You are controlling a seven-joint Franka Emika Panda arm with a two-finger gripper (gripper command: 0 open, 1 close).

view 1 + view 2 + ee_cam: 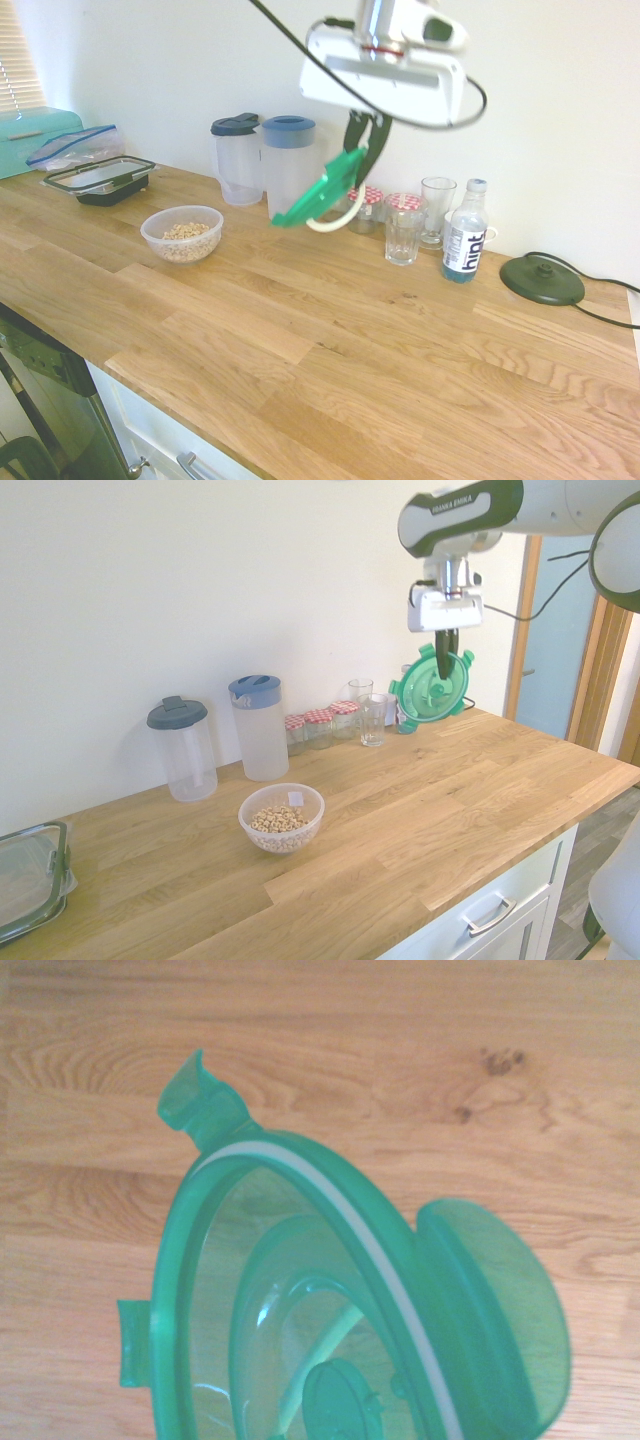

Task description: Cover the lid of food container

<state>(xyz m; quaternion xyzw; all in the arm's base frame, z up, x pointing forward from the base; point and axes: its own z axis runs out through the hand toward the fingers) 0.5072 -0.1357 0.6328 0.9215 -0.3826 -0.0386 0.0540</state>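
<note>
The round green lid [322, 190] [432, 686] with clip tabs and a white rim ring hangs tilted high above the wooden counter, with my gripper [364, 140] [444, 660] shut on its rim. It fills the wrist view as a green lid [300, 1300] over bare wood. The food container [182, 233] [282, 817], a small clear bowl with beige grains, stands open on the counter well to one side of the lid, near the pitchers.
Two clear pitchers [265, 165] [258, 725] stand at the wall with red-checked jars [367, 203], drinking glasses [403, 237] and a water bottle [463, 240]. A black round disc with a cord [542, 280] lies at the right. A rectangular dark container [100, 180] sits far left.
</note>
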